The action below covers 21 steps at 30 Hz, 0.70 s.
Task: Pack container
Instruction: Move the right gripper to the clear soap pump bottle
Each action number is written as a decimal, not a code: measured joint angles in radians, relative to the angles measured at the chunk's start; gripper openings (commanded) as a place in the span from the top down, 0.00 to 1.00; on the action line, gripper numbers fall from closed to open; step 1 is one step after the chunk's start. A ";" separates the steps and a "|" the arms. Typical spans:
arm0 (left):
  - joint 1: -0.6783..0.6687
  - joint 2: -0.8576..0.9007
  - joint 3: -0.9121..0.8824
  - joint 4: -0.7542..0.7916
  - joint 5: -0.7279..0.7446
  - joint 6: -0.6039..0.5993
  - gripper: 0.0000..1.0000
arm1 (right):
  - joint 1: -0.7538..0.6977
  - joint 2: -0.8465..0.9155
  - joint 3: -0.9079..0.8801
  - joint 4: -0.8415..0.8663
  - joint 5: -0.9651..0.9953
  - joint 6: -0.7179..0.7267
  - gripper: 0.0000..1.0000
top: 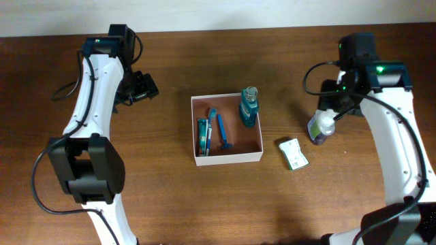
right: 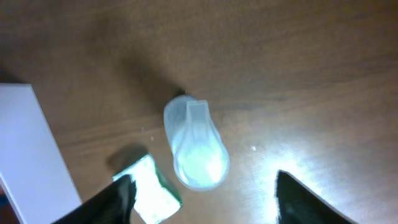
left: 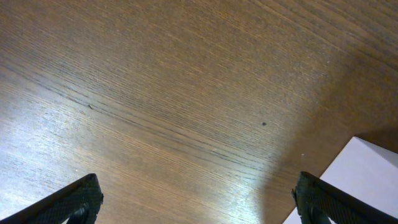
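The container (top: 199, 129), a shallow white-walled box with a reddish-brown floor, sits mid-table. It holds a teal bottle (top: 249, 109), a blue razor (top: 222, 133) and a teal tube (top: 203, 136). A small clear bottle (top: 320, 126) with purple liquid stands to its right. My right gripper (top: 332, 109) hovers just above that bottle (right: 196, 146). It is open, and its dark fingers (right: 118, 199) stay clear of the bottle on both sides. My left gripper (top: 139, 88) hangs wide open over bare wood left of the container, nothing between its fingertips (left: 74, 202).
A small green-and-white box (top: 293, 154) lies on the table between the container and the clear bottle, also seen by the right finger as the box (right: 149, 190). A white corner of the container wall (left: 364, 180) shows in the left wrist view.
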 measured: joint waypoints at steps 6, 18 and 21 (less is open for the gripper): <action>0.000 0.000 0.000 0.000 0.000 0.000 0.01 | 0.000 0.001 -0.158 0.136 -0.009 -0.003 0.36; 0.000 0.000 0.000 0.000 0.000 0.000 0.00 | 0.000 0.001 -0.190 0.158 -0.016 -0.042 0.43; 0.000 0.000 0.000 0.000 0.000 0.000 0.01 | 0.000 0.001 -0.190 0.166 -0.016 -0.064 0.44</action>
